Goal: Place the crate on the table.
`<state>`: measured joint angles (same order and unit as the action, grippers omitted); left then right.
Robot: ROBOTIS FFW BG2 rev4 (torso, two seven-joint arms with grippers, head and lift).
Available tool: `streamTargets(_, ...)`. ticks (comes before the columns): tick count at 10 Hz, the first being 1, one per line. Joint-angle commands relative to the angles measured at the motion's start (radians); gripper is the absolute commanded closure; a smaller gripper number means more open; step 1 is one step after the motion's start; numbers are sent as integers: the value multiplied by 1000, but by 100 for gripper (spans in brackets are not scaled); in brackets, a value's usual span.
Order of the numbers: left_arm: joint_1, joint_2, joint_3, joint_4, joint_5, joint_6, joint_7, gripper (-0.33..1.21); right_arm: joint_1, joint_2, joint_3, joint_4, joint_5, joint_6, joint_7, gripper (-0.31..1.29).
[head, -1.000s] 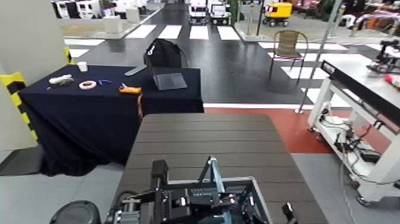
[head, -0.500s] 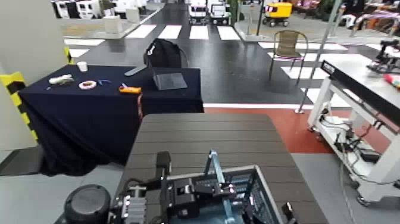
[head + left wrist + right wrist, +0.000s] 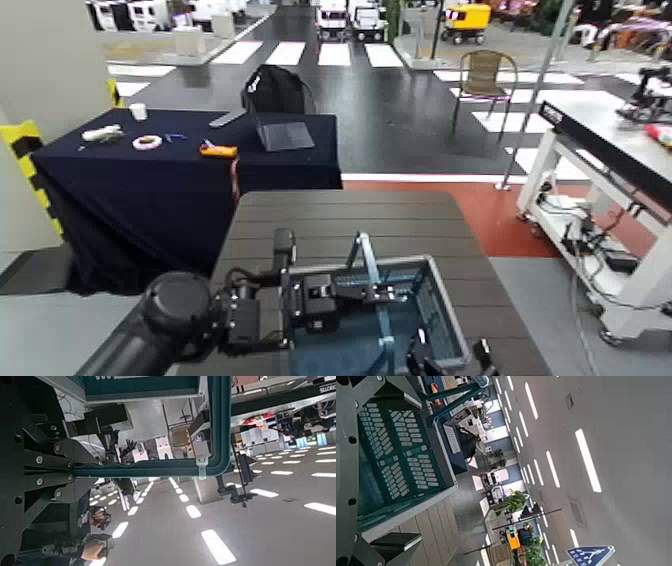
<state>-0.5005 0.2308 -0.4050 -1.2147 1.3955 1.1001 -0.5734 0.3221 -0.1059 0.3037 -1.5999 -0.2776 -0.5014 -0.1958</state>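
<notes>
The crate (image 3: 425, 300) is a blue-grey basket with mesh sides, a grey rim and an upright teal handle (image 3: 368, 268). It sits over the near end of the dark brown slatted table (image 3: 340, 225). I cannot tell whether it rests on the top. My left gripper (image 3: 300, 305) is shut on the crate's left side. My right gripper (image 3: 470, 358) barely shows at the crate's right near corner, wide open. The left wrist view shows the teal handle (image 3: 218, 423) up close. The right wrist view shows the crate's mesh wall (image 3: 395, 455) between the fingers.
A navy-cloth table (image 3: 150, 190) stands beyond the brown table to the left, with a laptop (image 3: 283, 133) and small items on it. A white-framed workbench (image 3: 610, 150) stands to the right. A chair (image 3: 485, 75) is farther back.
The crate and the left arm have moved forward over the table. More of the crate and of the left arm now shows in the head view.
</notes>
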Motion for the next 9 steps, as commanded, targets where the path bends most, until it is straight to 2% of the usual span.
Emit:
streamTargets(1,-84,-11,-58,73,-79,-40,-54,119,-1,0,3,2,-2,-2,-1,14)
streamTargets(4,-187,-33,-167,230,-171,-112,-229,119,-5,-2,9,5,-6,-8,1,14)
streamTargets(9,-253,-54,-219,330,-308,-187,-372,117,-12,-3,20,11,-14,-17,1,14)
